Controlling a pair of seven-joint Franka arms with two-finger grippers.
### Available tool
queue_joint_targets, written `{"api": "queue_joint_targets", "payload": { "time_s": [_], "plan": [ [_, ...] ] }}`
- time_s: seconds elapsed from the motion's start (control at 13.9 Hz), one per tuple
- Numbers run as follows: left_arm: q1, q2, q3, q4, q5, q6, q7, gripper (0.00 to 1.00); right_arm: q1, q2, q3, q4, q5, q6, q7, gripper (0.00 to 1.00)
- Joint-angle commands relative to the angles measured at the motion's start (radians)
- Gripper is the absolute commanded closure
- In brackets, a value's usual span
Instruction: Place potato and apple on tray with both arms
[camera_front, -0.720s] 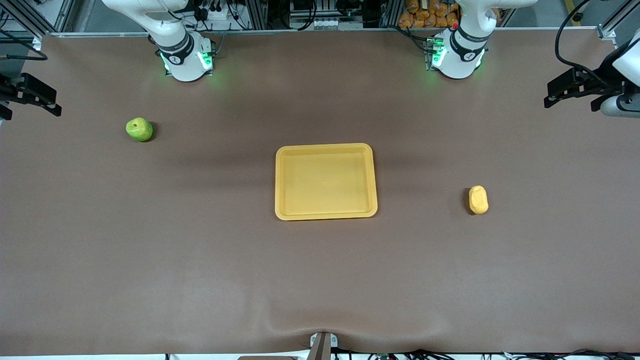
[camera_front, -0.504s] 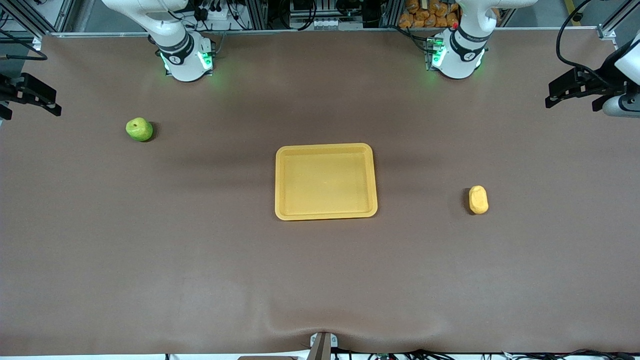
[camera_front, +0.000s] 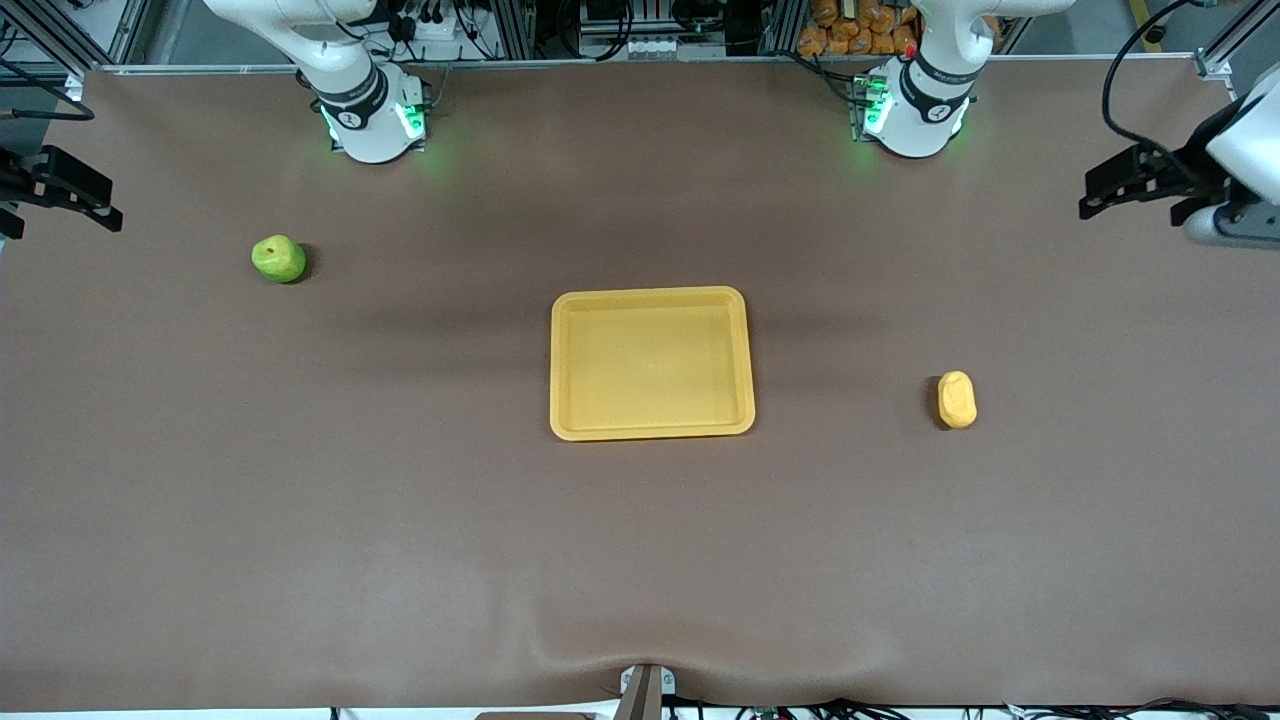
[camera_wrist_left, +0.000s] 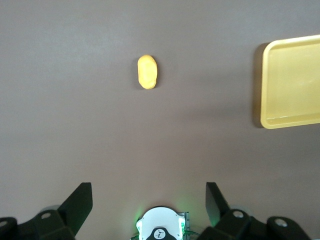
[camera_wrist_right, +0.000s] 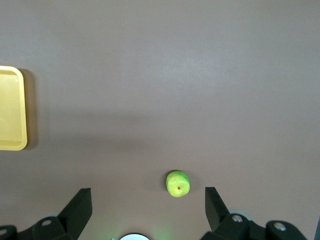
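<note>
I counted one tray (camera_front: 651, 362) on the table (camera_front: 640, 560), and I placed everything else by it. There was one potato (camera_front: 957, 399), well apart from the tray toward my left arm's end. There was one apple (camera_front: 278, 259), well apart from the tray toward my right arm's end and farther from the front camera than the tray. Nothing lay on the tray. I had two grippers, my left gripper (camera_wrist_left: 149, 202) and my right gripper (camera_wrist_right: 148, 202), each with two fingers spread wide.

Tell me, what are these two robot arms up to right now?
Nothing is being held yet. The potato lies on the table toward the left arm's end, the apple toward the right arm's end, and the tray sits bare between them. The left gripper and the right gripper hang open, high above the table.
</note>
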Motion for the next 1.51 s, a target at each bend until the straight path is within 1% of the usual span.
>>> {"api": "queue_joint_targets", "payload": {
  "time_s": [0.0, 0.29, 0.58, 0.79, 1.01, 1.15, 1.44],
  "plan": [
    [0.002, 0.063, -0.002, -0.019, 0.002, 0.044, 0.005, 0.00, -0.014, 0.010, 0.009, 0.022, -0.010, -0.017, 0.008, 0.00],
    [0.006, 0.057, 0.000, -0.166, 0.002, 0.175, -0.007, 0.00, -0.016, 0.010, 0.008, 0.022, -0.010, -0.018, 0.008, 0.00],
    [0.006, 0.042, 0.000, -0.338, 0.002, 0.366, -0.010, 0.00, -0.016, 0.010, 0.008, 0.021, -0.008, -0.018, 0.008, 0.00],
    [0.006, 0.042, 0.001, -0.430, 0.002, 0.484, -0.012, 0.00, -0.016, 0.010, 0.008, 0.021, -0.010, -0.020, 0.008, 0.00],
    [0.009, 0.049, 0.003, -0.539, 0.005, 0.642, -0.012, 0.00, -0.014, 0.010, 0.008, 0.022, -0.010, -0.024, 0.008, 0.00],
    [0.036, 0.075, 0.001, -0.585, 0.006, 0.751, -0.012, 0.00, -0.016, 0.010, 0.008, 0.022, -0.008, -0.024, 0.008, 0.00],
    [0.042, 0.167, 0.003, -0.596, 0.008, 0.857, -0.026, 0.00, -0.014, 0.012, 0.008, 0.022, -0.008, -0.024, 0.008, 0.00]
  ]
}}
